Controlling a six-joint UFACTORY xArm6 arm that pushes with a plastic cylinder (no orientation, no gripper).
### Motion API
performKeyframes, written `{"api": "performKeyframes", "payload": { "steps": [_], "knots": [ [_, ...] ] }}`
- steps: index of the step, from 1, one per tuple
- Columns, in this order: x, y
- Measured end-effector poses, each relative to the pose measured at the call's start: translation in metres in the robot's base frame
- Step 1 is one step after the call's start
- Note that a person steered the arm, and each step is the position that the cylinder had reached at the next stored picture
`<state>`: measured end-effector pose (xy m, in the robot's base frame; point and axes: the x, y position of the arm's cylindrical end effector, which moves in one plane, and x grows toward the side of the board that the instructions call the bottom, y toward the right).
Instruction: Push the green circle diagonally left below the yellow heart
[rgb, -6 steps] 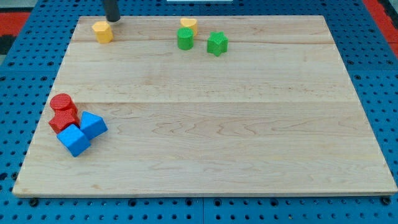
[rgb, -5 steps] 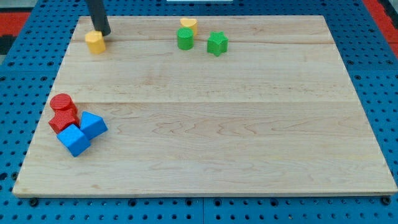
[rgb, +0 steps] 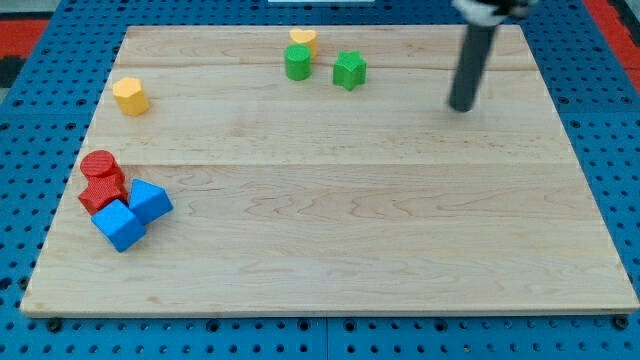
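Observation:
The green circle (rgb: 298, 62) stands near the view's top, touching the lower-left side of the yellow heart (rgb: 303, 41). A green star (rgb: 349, 70) sits just to its right. My tip (rgb: 460, 107) is on the board toward the view's right, well to the right of the green star and apart from every block.
A yellow hexagon (rgb: 130, 96) sits at the view's left. A red circle (rgb: 100, 167), a red star (rgb: 102, 191) and two blue blocks (rgb: 148, 200) (rgb: 119, 225) cluster at the lower left of the wooden board (rgb: 330, 250).
The yellow hexagon has been pushed down and to the left. My tip has swung from the board's top left corner across to the right side.

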<state>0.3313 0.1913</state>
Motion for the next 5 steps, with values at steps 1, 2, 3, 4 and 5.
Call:
{"api": "performKeyframes", "payload": {
  "steps": [1, 2, 3, 4, 5],
  "knots": [
    [-0.055, -0.063],
    [-0.074, -0.168],
    [-0.083, -0.235],
    [-0.088, -0.201],
    [-0.093, -0.14]
  ]
}}
